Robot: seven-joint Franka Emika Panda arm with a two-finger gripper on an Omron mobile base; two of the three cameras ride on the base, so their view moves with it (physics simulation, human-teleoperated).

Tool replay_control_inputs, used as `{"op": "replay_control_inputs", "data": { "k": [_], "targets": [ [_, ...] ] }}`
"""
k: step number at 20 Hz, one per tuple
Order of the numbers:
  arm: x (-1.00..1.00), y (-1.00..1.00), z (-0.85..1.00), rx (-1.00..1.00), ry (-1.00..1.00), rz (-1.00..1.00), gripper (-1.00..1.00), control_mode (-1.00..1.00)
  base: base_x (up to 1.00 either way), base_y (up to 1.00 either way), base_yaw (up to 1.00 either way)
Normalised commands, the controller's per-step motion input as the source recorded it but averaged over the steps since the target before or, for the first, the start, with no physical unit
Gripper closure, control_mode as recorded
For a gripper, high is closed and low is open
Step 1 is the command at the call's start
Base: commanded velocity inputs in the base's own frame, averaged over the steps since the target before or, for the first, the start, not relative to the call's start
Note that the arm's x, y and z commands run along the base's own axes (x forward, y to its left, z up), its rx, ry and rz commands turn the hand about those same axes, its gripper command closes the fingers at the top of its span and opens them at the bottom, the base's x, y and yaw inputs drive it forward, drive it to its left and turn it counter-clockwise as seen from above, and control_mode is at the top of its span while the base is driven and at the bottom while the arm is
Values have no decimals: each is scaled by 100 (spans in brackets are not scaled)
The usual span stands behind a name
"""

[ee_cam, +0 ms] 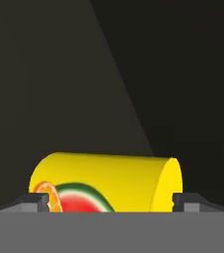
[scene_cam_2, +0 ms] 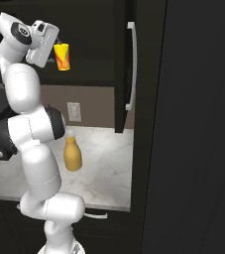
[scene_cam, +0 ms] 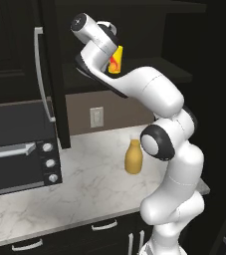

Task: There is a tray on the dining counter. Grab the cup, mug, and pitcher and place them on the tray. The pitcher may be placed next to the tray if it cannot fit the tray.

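Nearest, on the marble surface (scene_cam: 84,189): the pitcher (scene_cam: 133,157), upright, long axis vertical, neck toward 12 o'clock, well clear of the hand. At its 9 o'clock in the left base view, a black toaster oven (scene_cam: 15,149); at its 11 o'clock, on the wall behind, a pale wall outlet (scene_cam: 96,117).

Farther and higher, toward 12 o'clock in both base views: the cup (scene_cam: 115,59) inside a dark upper cabinet recess, close to upright there, wider mouth up and tipped slightly. Cannot tell what carries it.

Right at the cup: the hand (ee_cam: 111,201), raised into the recess; cannot tell whether it is holding the cup. In the hand view, rolled on its side, the cup's long axis from 9 to 3 o'clock, flat end at 3 o'clock, red and green fruit print at 7 o'clock, one dark fingertip (ee_cam: 34,200) at each end of the yellow body. Cannot tell whether touching or just short of it.

Progress, as a judgement: very early. Nothing placed so far. Cannot tell whether the cup is gripped yet; pitcher not yet picked up. Step in hand: the cup, whether still to be gripped or already held. Left to do: carrying the cup to the tray, then the same for the mug and the pitcher.
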Motion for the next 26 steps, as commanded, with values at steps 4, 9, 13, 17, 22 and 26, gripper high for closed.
{"op": "replay_control_inputs", "data": {
  "k": [4, 9, 13, 17, 22, 26],
  "targets": [
    [0, -4, -9, 0, 10, -1, -100, -100, 0, 0, 0],
    [0, -3, -9, 0, 9, 0, -100, -100, 0, 0, 0],
    [0, -1, -13, 0, 7, 0, -100, -100, 0, 0, 0],
    [-6, 0, -20, 0, 10, 0, -100, -100, 0, 0, 0],
    [-14, 0, -24, 0, 9, 0, -100, -100, 0, 0, 0],
    [-6, 0, -17, 0, 6, 0, 100, -100, 0, 0, 0]
  ]
}}
